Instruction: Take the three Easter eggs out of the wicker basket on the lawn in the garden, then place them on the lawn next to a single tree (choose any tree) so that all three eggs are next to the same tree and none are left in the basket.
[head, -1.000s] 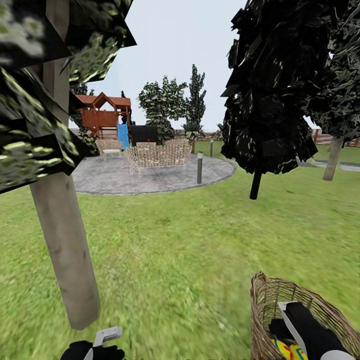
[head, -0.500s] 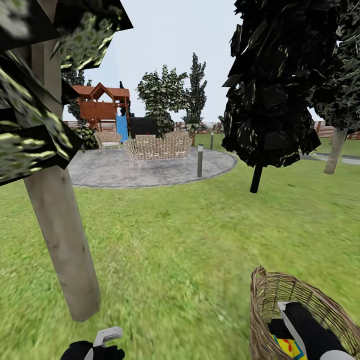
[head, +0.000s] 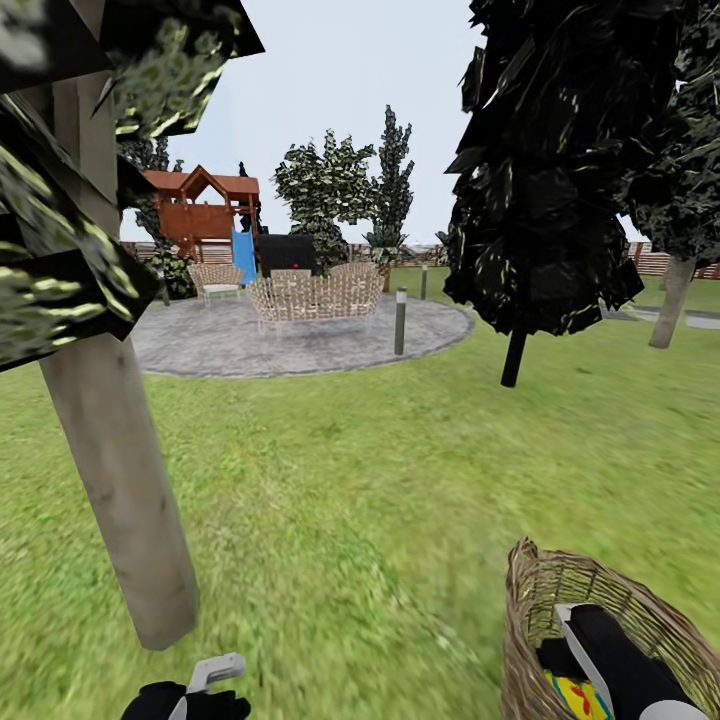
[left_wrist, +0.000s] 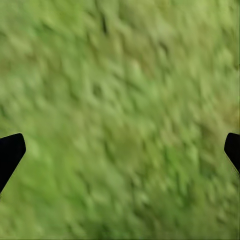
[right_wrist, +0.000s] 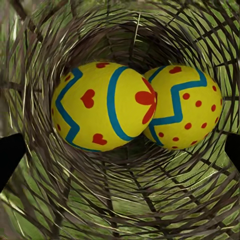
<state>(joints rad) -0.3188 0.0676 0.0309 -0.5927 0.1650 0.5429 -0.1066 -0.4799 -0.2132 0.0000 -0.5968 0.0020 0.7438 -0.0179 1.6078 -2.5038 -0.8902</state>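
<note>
Head view, wicker basket (head: 540, 610): stands on the lawn (head: 380, 480) at the lower right, open mouth up.
Head view, right arm: reaches down into the basket, with a scrap of yellow Easter egg (head: 572, 698) showing just beside it.
Head view, right gripper: hidden inside the basket, so its jaws cannot be judged here.
Head view, left gripper (head: 205, 685): low at the bottom edge over grass, near the foot of the tree (head: 120, 500) with the thick pale trunk; one pale bracket shows.
Head view, background: a grey round patio (head: 300, 345) with pale woven chairs (head: 315, 298), a wooden playset (head: 205, 215), and a dark-leaved tree (head: 545, 170) on a thin dark trunk.

Left wrist view, lawn (left_wrist: 120, 110): blurred green grass under the gripper.
Left wrist view, left gripper (left_wrist: 120, 155): fingertips (left_wrist: 10, 152) spread wide apart at opposite edges, nothing between them.

Right wrist view, basket (right_wrist: 120, 210): seen from above, down its woven wall to the base.
Right wrist view, Easter eggs (right_wrist: 105, 106): two lie touching side by side on the bottom, yellow with blue zigzags and red marks; the second (right_wrist: 182, 107) carries small red dots.
Right wrist view, right gripper (right_wrist: 120, 155): fingertips spread wide, above the eggs, gripping nothing.
</note>
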